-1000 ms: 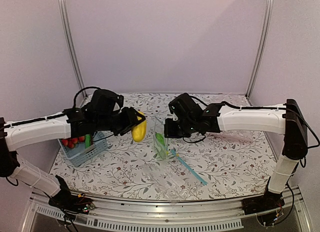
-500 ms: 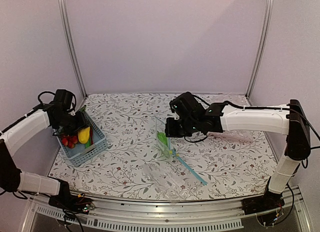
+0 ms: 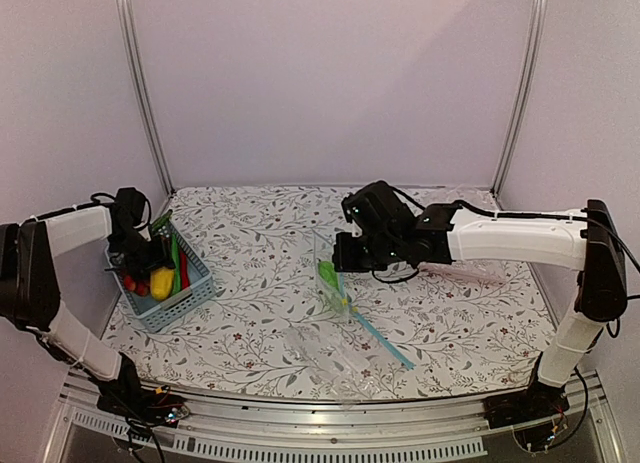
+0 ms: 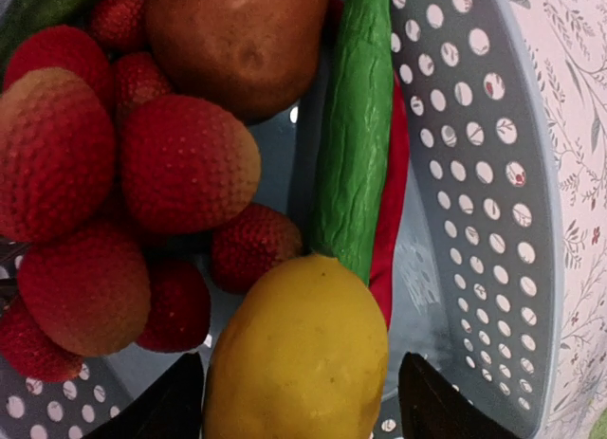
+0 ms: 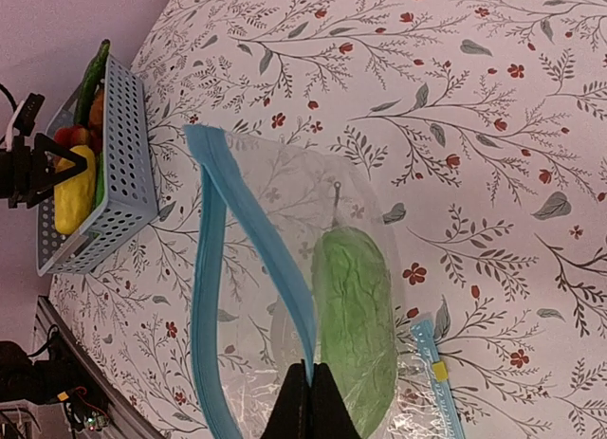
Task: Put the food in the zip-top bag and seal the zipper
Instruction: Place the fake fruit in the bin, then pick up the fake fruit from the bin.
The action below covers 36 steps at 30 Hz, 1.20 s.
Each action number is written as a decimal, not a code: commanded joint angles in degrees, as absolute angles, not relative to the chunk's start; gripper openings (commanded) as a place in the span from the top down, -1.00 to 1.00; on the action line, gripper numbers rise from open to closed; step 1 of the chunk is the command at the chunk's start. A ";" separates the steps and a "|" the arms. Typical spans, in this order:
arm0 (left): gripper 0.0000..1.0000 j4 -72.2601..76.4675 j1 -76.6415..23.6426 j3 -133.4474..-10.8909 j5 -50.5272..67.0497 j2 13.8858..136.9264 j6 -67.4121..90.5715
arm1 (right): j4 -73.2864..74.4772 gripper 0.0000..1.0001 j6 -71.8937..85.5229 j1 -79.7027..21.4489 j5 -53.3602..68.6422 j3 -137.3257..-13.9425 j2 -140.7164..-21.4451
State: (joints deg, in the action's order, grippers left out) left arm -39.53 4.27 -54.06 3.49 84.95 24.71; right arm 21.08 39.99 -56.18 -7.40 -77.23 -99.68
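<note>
Yellow food [image 4: 299, 354] moved back into basket [image 4: 493, 173], between parted left fingers [image 4: 432, 411].

Pale lilac walls [image 3: 330, 83] — floral tabletop [image 3: 260, 233]

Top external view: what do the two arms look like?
Left arm and right arm: white tubular shells, black joint housings, black wrist heads, loose black cables looping near the wrists. Left gripper and right gripper: black tapered fingers. No legible markings.
</note>
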 commanded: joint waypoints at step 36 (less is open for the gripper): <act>-0.37 -49.81 2.90 -55.41 -3.96 84.14 17.23 | 19.96 1.00 38.94 -55.74 -6.40 -77.61 -99.49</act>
State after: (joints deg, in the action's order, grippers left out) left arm -48.36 3.64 -54.02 -4.32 83.09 18.09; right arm 20.91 39.59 -56.18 -6.79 -77.21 -99.68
